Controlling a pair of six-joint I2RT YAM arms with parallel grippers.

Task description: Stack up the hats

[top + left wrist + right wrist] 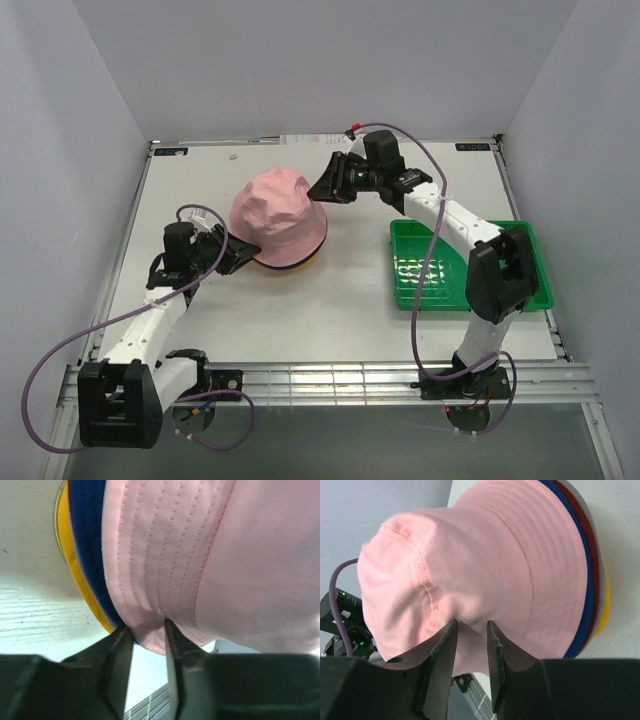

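The hats sit in one stack left of the table's middle. The pink hat [278,212] is on top, with blue, dark red, grey and yellow brims [291,267] showing under it. My left gripper [243,251] is at the stack's near-left side; in the left wrist view its jaws, a narrow gap apart, are open at the edge of the pink brim [150,636]. My right gripper [323,190] is at the far-right side. In the right wrist view its fingertips [451,626] rest a little apart against the pink crown [485,565], holding nothing.
A green plastic tray [520,262] lies at the right, beside the right arm. The table's near edge has a metal rail [330,378]. Grey walls close in the left, back and right sides.
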